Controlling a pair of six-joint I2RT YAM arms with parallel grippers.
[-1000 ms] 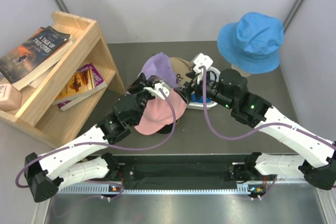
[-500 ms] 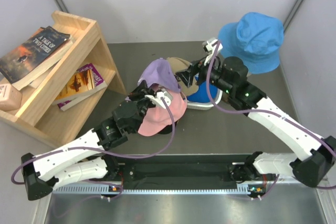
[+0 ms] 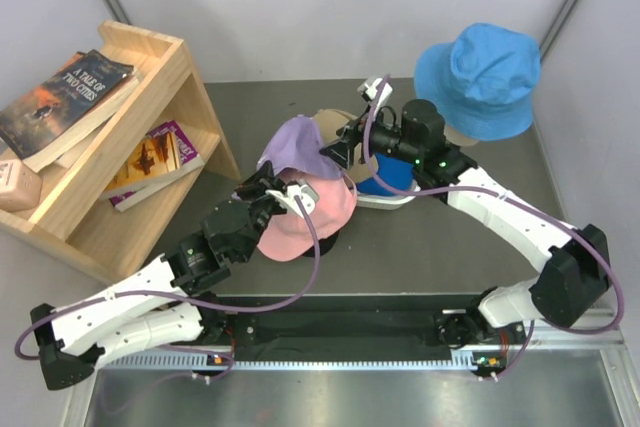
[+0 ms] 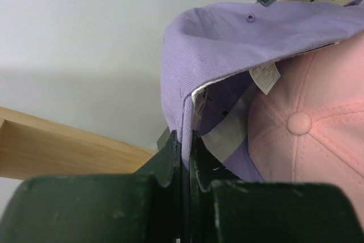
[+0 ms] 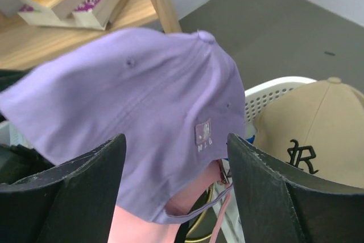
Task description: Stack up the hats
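Note:
My left gripper (image 3: 273,181) is shut on the edge of the lavender cap (image 3: 298,142) and holds it tilted over the pink cap (image 3: 300,222). In the left wrist view the fingers (image 4: 172,151) pinch lavender fabric (image 4: 227,44), with the pink crown (image 4: 318,135) at the right. My right gripper (image 3: 337,153) is open, its jaws on either side of the lavender cap's back (image 5: 142,95), not touching. The tan cap (image 5: 318,129) lies behind, over white mesh (image 5: 267,98). The royal blue cap (image 3: 385,179) sits under my right arm. A black edge (image 3: 332,237) shows under the pink cap.
A wooden shelf (image 3: 150,87) with books stands at the left. A blue bucket hat (image 3: 480,77) sits on a stand at the back right. Grey walls close the back and sides.
My right gripper has left the royal blue cap, risen and swung left to the lavender cap's back. My left gripper has drawn back slightly with the lavender cap still pinched.

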